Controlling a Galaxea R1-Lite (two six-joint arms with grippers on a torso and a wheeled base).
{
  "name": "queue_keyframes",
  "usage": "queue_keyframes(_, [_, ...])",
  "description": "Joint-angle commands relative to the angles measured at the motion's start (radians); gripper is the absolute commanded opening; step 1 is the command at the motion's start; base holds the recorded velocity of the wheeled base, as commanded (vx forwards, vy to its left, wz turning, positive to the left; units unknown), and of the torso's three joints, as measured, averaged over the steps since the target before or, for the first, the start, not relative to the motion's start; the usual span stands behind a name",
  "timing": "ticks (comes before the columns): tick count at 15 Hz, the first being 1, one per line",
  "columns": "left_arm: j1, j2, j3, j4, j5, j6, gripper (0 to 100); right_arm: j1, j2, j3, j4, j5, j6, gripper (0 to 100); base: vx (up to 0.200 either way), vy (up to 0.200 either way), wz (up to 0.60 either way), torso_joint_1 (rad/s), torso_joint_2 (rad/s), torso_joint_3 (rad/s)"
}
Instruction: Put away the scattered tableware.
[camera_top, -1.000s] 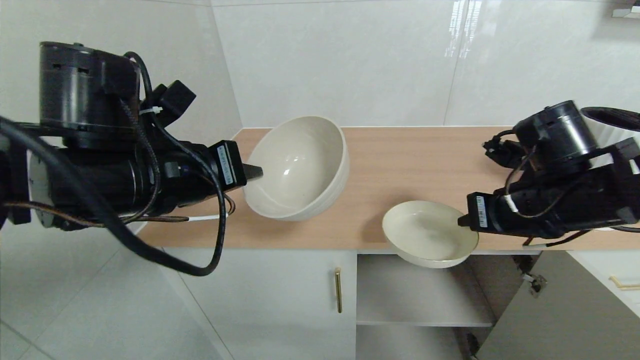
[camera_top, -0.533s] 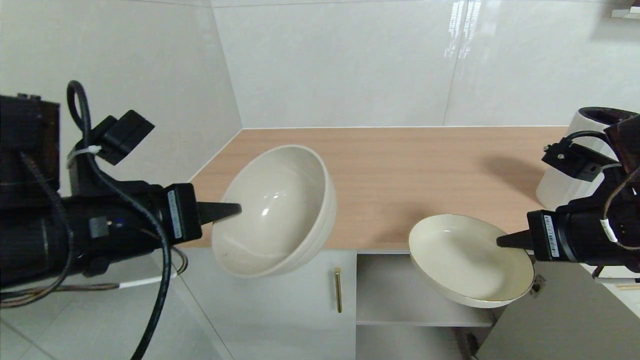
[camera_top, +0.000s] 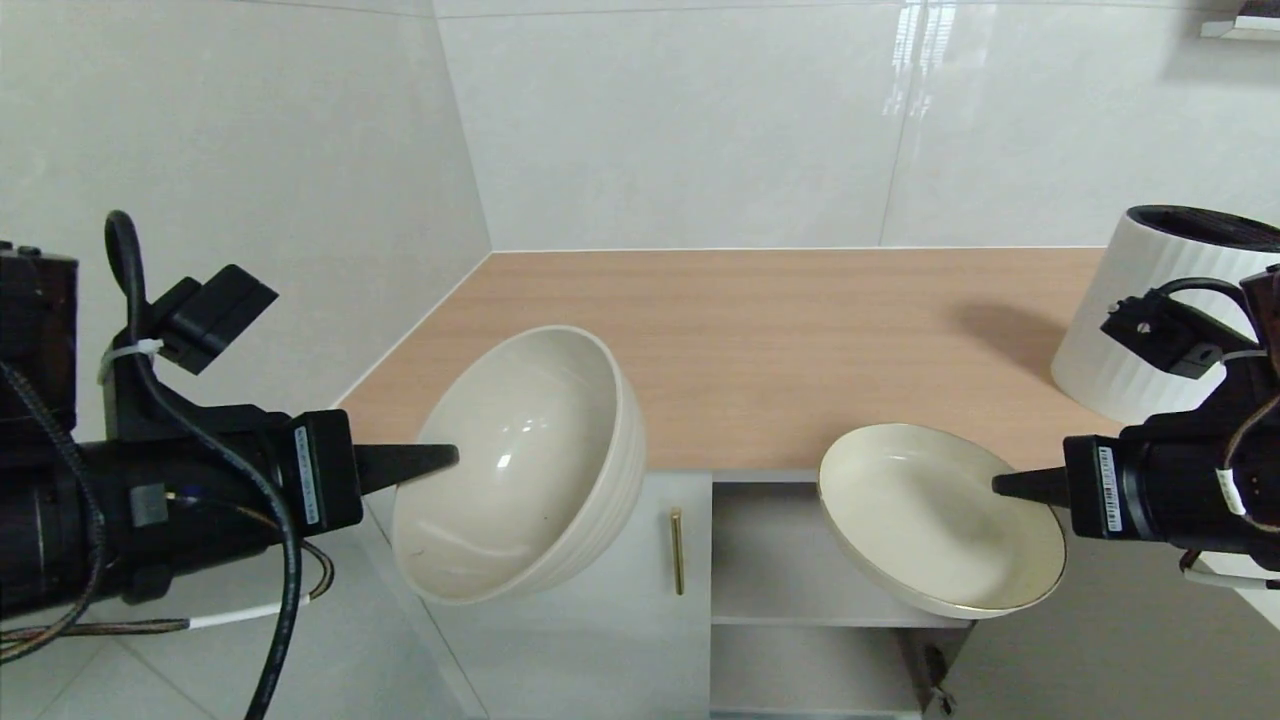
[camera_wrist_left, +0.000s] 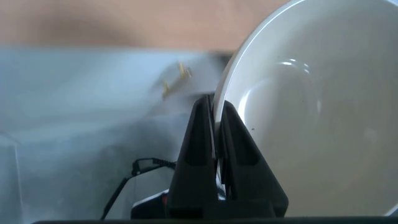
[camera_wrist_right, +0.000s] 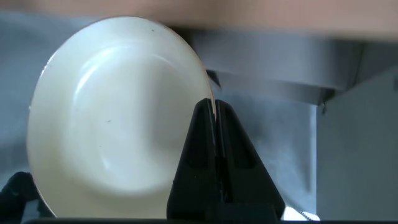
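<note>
Wooden counter (camera_top: 800, 340) behind, left jaws pinching bowl (camera_top: 520, 470) rim, right jaws pinching plate (camera_top: 930, 520) rim

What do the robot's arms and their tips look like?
Both the left arm and right arm are black and chunky, with round segments. The left tool and right tool are slim black tapering wedges. A white printed label sits behind each; black cables loop alongside, tied with white zip ties.

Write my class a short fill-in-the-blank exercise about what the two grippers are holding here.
The left gripper is shut on the rim of the deep ___.
The right gripper is shut on the shallow ___.
The ribbed white container stands on the ___ countertop.
Missing words: bowl; plate; wooden.
</note>
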Motion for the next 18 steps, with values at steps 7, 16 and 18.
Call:
queue_keyframes(7, [0.0,0.014,0.001,0.0,0.001,0.0,0,-0.002,0.021,0.007,-0.002,-0.002,0.0,0,-0.029,0.0,0.0,-0.001,0.0,0.002])
queue_keyframes(16, [0.0,0.019,0.001,0.0,0.002,-0.002,0,-0.003,0.037,0.011,-0.002,-0.004,0.0,0,0.0,0.0,0.0,-0.055,0.13,0.07])
queue_keyframes(18, [0.0,0.019,0.001,0.0,0.002,-0.002,0,-0.003,0.038,0.013,-0.002,-0.004,0.0,0,0.0,0.0,0.0,-0.19,0.46,0.266])
